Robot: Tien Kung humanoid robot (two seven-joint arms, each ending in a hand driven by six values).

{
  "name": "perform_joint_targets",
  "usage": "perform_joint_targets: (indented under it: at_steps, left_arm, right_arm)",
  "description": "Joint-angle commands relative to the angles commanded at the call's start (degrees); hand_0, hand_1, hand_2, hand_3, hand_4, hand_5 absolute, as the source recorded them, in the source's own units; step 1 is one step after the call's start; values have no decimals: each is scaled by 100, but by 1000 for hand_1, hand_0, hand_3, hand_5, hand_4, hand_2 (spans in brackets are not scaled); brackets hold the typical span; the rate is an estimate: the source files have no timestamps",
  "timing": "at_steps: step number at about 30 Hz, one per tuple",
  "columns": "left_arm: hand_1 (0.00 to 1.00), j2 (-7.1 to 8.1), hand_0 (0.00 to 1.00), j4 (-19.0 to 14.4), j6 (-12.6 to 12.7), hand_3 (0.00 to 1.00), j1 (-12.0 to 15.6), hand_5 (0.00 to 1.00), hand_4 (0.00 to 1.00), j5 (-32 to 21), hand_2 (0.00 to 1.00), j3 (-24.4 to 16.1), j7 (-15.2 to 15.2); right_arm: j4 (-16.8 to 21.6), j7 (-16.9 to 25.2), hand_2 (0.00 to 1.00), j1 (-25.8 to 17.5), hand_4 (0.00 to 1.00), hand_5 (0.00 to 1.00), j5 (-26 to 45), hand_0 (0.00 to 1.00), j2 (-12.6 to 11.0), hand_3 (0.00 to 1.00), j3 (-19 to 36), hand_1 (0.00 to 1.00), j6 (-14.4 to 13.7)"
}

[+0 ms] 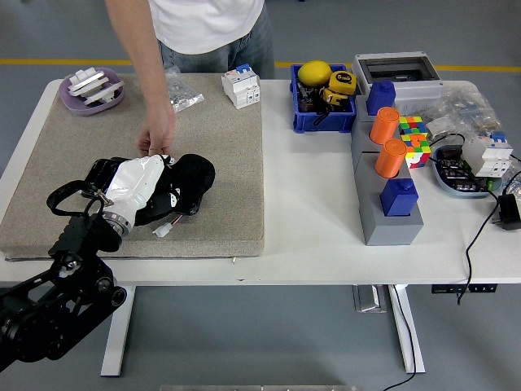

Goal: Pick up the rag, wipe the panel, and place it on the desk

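My left hand [145, 189] is turned on its side above the mat [220, 155], white-covered, its fingers closed on the black rag. The rag bunches out past the hand toward the middle of the mat, and I take the dark edge showing under it to be the panel [99, 171], though most of it is hidden. A small white connector [162, 230] pokes out just below the hand, toward the mat's near edge. The black arm runs back from the hand off the mat's near left corner. My right arm is out of sight.

A person stands at the mat's far side, and their hand [156, 140] reaches down onto the mat, fingertips touching or nearly touching the far side of my hand; I cannot tell which.

At the mat's far left corner sits a purple dish [73, 99] with white parts. A clear bag [184, 91] lies on the mat's far edge, and a white breaker [242, 85] stands at its far right corner.

Right of the mat, on the white table [309, 212], are a blue bin [324, 118] with a yellow ball [314, 72] and a tape measure [341, 84], then a grey stand [383, 220] carrying two orange cylinders [385, 126] and blue blocks [399, 195]. A colour cube [415, 138] lies just beside the stand.
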Motion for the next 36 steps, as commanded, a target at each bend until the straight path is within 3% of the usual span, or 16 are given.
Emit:
perform_joint_targets:
  at_steps: [9, 36]
  left_arm:
    - [448, 83, 234, 48, 66, 480, 64, 2, 58, 154, 556, -279, 115]
    - [446, 226, 252, 800, 118, 487, 134, 2, 79, 283, 555, -1144, 442]
  right_arm:
    - [1, -7, 624, -4, 913, 424, 7, 747, -3, 561, -14, 622, 9]
    - [36, 1, 625, -7, 913, 424, -75, 748, -5, 561, 88, 623, -8]
